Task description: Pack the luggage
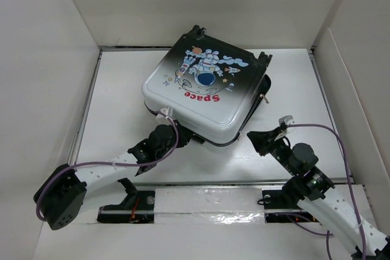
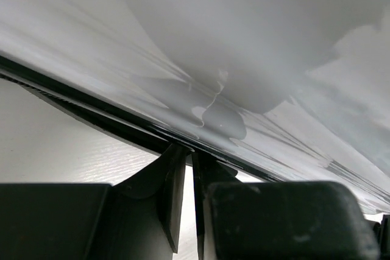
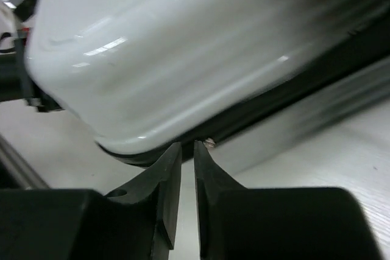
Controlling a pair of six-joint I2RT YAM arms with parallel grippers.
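Pincers first, as the top view has them: the left gripper [image 1: 169, 127] sits tucked against the middle of the luggage's near side, its fingertips hidden at the shell's edge. The right gripper [image 1: 253, 135] points at the near-right corner from just beside it. How far either is open cannot be told from up here. The suitcase lies flat in the middle of the white table [image 1: 122, 89], astronaut cartoon and red "Space" lettering facing up. Its caster wheels are on the far side.

From the left wrist, the left gripper [image 2: 189, 158] is drawn almost together, with only a thin slit between its black fingers [image 2: 172, 193] and nothing in that slit. The tips meet the dark rim under the glossy white shell of the luggage [image 2: 244, 47], which fills the upper frame.

From the right wrist, the right gripper [image 3: 187, 150] is likewise nearly closed and holds nothing. Its tips sit right under the black rim of the luggage [image 3: 183, 59]. A small metal piece [image 3: 209, 144] shows just beside one fingertip.
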